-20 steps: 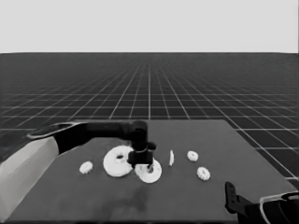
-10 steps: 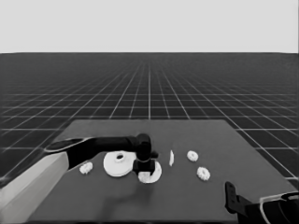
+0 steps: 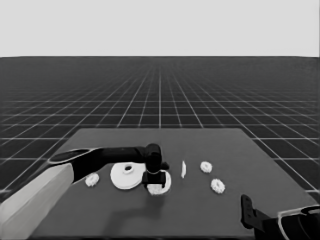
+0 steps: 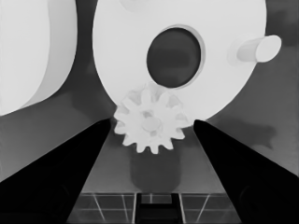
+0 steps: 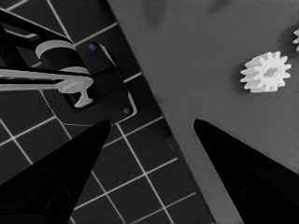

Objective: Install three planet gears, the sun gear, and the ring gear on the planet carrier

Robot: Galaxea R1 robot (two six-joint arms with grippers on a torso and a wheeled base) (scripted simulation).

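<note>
1. A planet gear (image 4: 150, 122) is sitting on a peg at the edge of the smaller round part (image 3: 159, 184) (the planet carrier), overhanging its rim a little in the left wrist view, near the dark central hole (image 4: 174, 57).
2. Another bare peg (image 4: 258, 49) is standing out from the same part's rim, on the far side of the hole from the larger part.
3. The left gripper (image 3: 154, 181) is hanging straight over this part, its jaws standing apart on either side of the gear and not touching it.
4. The larger round part (image 3: 128, 175) (the ring gear) is lying just beside the smaller one, on the side of the left arm.
5. One gear (image 3: 92, 179) is lying beyond the larger part, toward the table's (image 3: 200, 215) left end.
6. A thin white piece (image 3: 183, 169) is standing on edge to the right of the smaller part, with two more gears past it (image 3: 206, 166) (image 3: 217, 186).
7. The right gripper (image 5: 152, 135) is waiting at the table's near right corner, jaws apart and holding nothing.
</note>
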